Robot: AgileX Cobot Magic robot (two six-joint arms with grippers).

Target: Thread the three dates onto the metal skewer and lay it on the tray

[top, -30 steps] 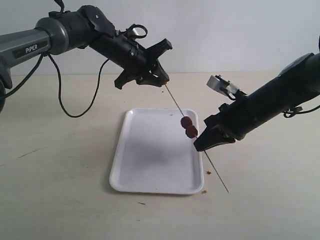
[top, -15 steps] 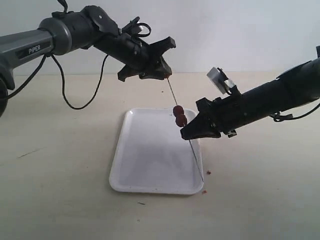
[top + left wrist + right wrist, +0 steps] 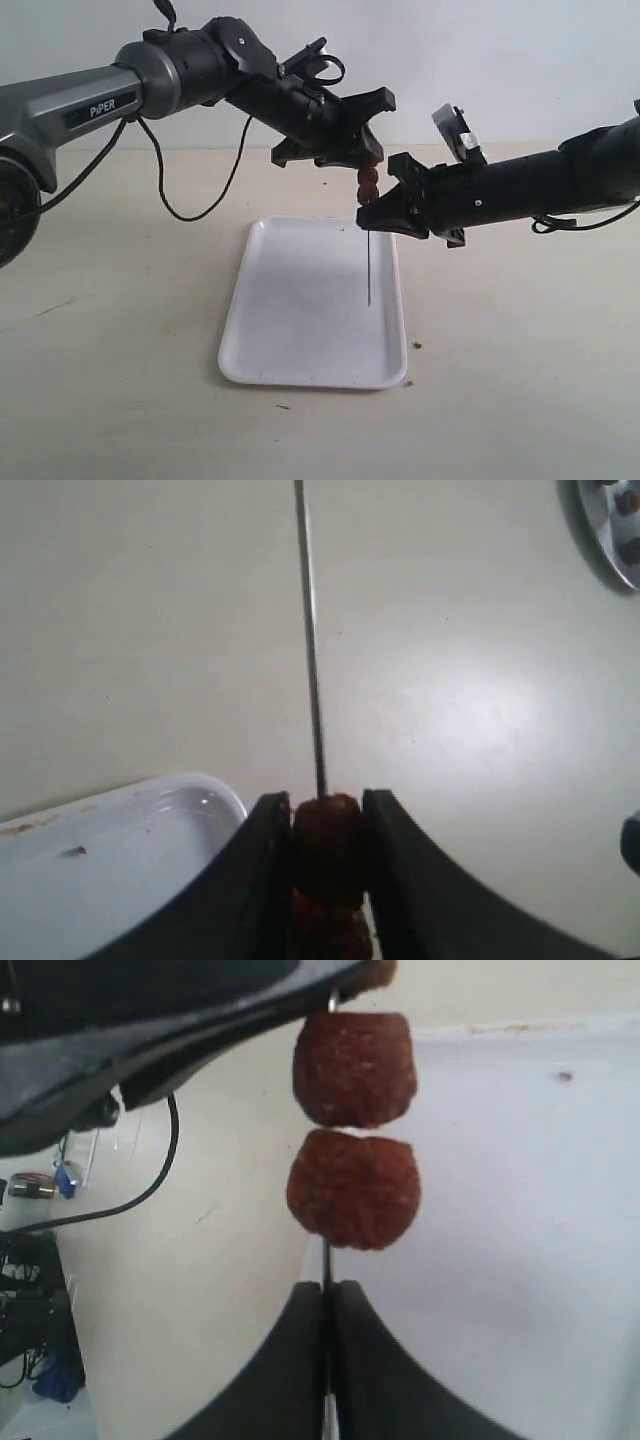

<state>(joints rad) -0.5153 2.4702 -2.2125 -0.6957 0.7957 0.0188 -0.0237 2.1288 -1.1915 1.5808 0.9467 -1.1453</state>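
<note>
The metal skewer [image 3: 369, 268] hangs upright over the white tray [image 3: 300, 320], its lower tip just above the tray floor. Two dates [image 3: 355, 1070] [image 3: 353, 1188] sit stacked on it, and a third date [image 3: 325, 835] is pinched between the jaws of my left gripper [image 3: 362, 166] at the top. My right gripper [image 3: 370, 216] is shut on the bare skewer [image 3: 326, 1260] right under the lowest date. From the left wrist the skewer [image 3: 309, 630] runs on beyond the held date, past the tray's corner [image 3: 110, 850].
Reddish crumbs [image 3: 416, 345] lie on the table by the tray's right front corner. A black cable [image 3: 190, 205] loops down from the left arm behind the tray. A shiny metal dish edge [image 3: 605, 525] shows in the left wrist view.
The skewer swung from slanted to upright. My left gripper moved right, my right gripper rose and moved left, and the two dates now sit just under the left jaws.
</note>
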